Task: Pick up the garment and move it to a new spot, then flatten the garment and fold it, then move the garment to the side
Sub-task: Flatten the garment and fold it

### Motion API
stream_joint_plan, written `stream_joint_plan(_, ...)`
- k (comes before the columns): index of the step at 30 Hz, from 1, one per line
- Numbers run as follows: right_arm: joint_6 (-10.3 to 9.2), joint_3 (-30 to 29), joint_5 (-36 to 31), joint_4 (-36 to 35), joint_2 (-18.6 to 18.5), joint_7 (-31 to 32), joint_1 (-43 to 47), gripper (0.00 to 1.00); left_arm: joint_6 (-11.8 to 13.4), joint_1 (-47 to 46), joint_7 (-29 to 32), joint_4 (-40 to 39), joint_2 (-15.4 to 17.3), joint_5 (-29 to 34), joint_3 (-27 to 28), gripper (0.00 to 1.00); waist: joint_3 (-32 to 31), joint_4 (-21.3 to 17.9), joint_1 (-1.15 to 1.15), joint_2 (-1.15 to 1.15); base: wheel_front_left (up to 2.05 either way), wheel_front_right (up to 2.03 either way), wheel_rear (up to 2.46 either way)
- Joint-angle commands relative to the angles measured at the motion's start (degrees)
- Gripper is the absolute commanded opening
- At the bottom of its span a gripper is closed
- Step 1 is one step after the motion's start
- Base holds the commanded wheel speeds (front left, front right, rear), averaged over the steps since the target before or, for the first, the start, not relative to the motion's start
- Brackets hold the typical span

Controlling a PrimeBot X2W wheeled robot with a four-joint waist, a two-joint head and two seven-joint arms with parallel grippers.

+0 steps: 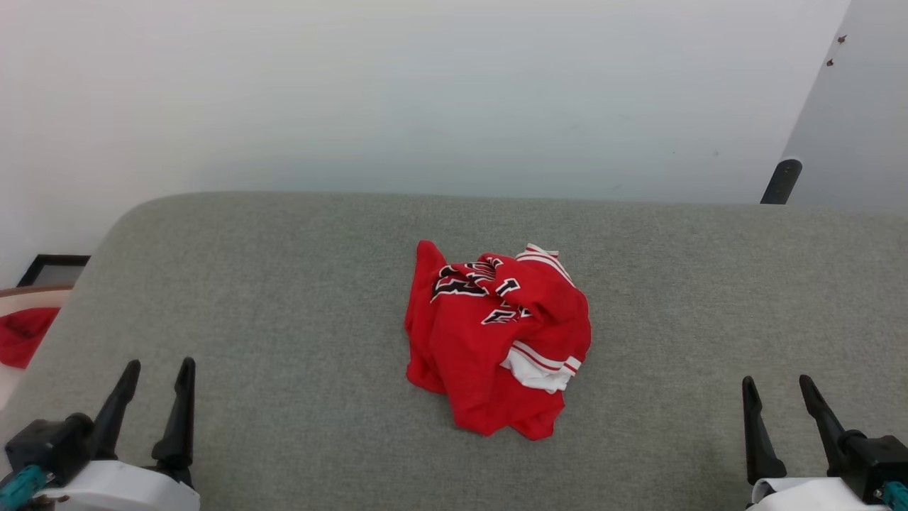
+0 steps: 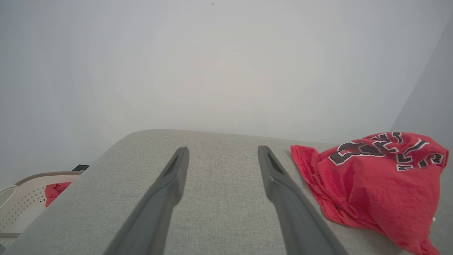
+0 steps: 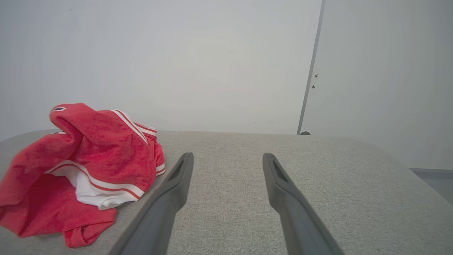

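Note:
The garment (image 1: 496, 337), a red jersey with white striped trim and black lettering, lies crumpled in a heap in the middle of the grey padded table (image 1: 284, 284). My left gripper (image 1: 159, 369) stands open at the lower left, well clear of the heap, with nothing between its fingers. At the lower right my right gripper (image 1: 777, 387) is open too and holds nothing. In the left wrist view the garment (image 2: 371, 180) sits to the right of the open left gripper (image 2: 223, 150). In the right wrist view the garment (image 3: 81, 170) lies left of the open right gripper (image 3: 228, 156).
A white perforated basket (image 2: 21, 202) with a small plain red cloth (image 1: 21, 337) in it stands off the table's left end. A white wall (image 1: 425, 92) rises behind the table. A dark post (image 1: 780, 181) stands beyond the far right edge.

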Motion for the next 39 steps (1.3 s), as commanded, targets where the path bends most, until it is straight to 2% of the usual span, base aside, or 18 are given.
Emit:
stream_joint_plan(1,0.02,0.20,-0.18,-0.16,0.04,-0.09,-0.28,1.00,-0.36,0.18,-0.22,-0.19,-0.22,0.25,0.27,1.00,0.12,0.12,0.00,0.00,0.00,0.00,0.00)
stream_joint_plan(12,0.02,3.04,0.43,-0.42,-0.60,1.10,-1.53,1.00,0.79,-1.26,-0.22,0.78,-0.71,1.67,1.15,1.00,1.03,2.66,0.00,0.00,0.00,0.00,0.00)
stream_joint_plan(21,0.02,7.32,2.09,-0.28,-2.05,4.07,-2.98,1.00,1.40,-2.54,-0.15,1.55,-1.71,2.37,0.07,1.00,1.71,7.43,0.00,0.00,0.00,0.00,0.00)
stream_joint_plan(30,0.02,9.70,4.85,-2.03,-5.44,13.66,-6.61,1.00,1.64,-6.36,0.16,2.72,-3.11,4.41,-3.31,1.00,4.42,13.07,0.00,0.00,0.00,0.00,0.00)
stream_joint_plan(39,0.02,8.33,5.33,-2.25,-6.94,24.85,-8.57,1.00,0.83,-9.90,-0.13,4.48,-5.84,5.38,-5.45,1.00,7.68,18.37,0.00,0.00,0.00,0.00,0.00)
